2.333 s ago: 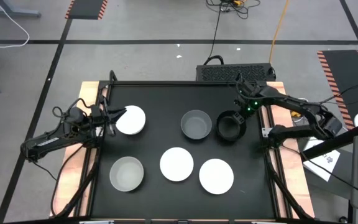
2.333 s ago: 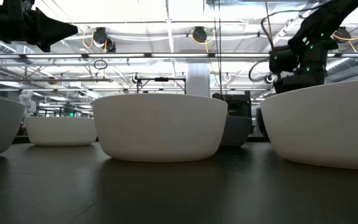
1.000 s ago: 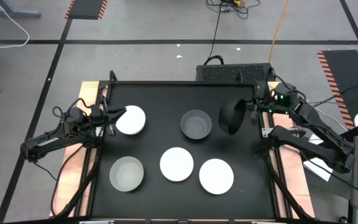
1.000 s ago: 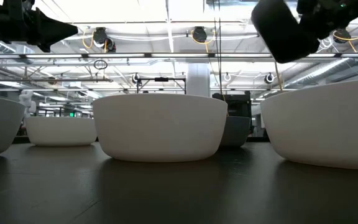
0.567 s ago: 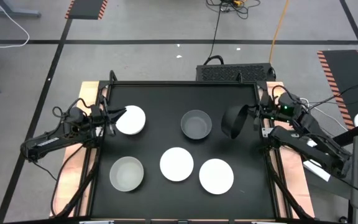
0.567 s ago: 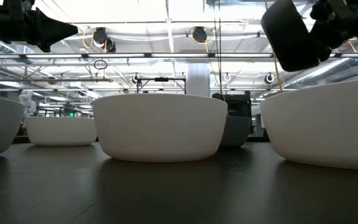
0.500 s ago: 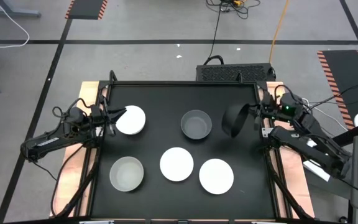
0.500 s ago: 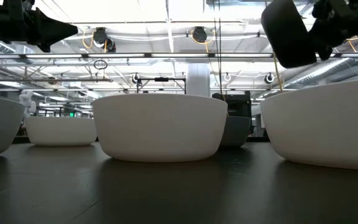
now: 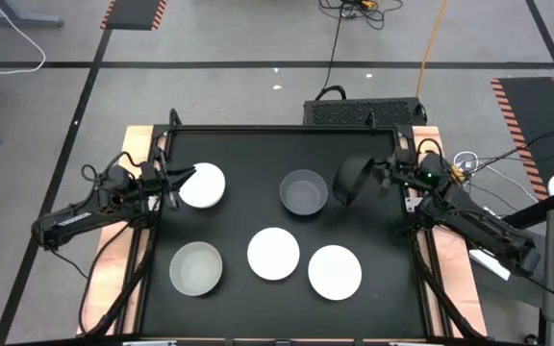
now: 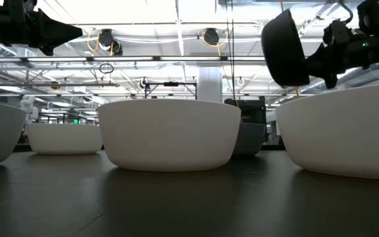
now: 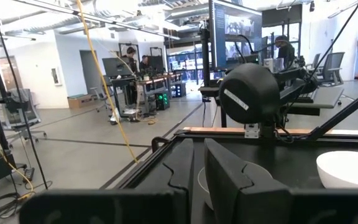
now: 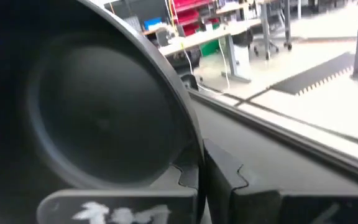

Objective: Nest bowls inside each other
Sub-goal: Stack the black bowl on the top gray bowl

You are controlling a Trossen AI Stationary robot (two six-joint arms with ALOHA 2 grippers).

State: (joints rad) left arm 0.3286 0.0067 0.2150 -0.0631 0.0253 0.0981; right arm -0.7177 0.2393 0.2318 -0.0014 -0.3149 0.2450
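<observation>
My right gripper (image 9: 379,178) holds a black bowl (image 9: 351,180) on its side in the air, right of a grey bowl (image 9: 303,191). The black bowl's underside (image 11: 248,93) faces the table's left and its hollow (image 12: 98,121) faces the right arm. Two white bowls (image 9: 273,253) (image 9: 334,271) and a pale grey bowl (image 9: 196,267) rest on their bases nearer the front. A third white bowl (image 9: 203,185) stands at the left. Beside it, my left gripper (image 9: 174,181) hovers shut and holds nothing. My right gripper pinches the black bowl's rim (image 12: 193,148), with one finger on the inner side of the wall and one on the outer. The fingers (image 12: 229,180) reach in level from the table's right. The bowl (image 10: 281,49) stands on edge, lifted clear above the table.
The bowls stand on a black table top (image 9: 248,154) with wooden strips along its left and right edges. A black box (image 9: 364,111) sits just beyond the far edge. Bare mat lies between the grey bowl and the right edge, under the raised bowl.
My right gripper has lifted the black bowl and shifted slightly toward the table's left. Its wrist has rolled, so the bowl is tipped further onto its edge. The bowl stays clear of the table.
</observation>
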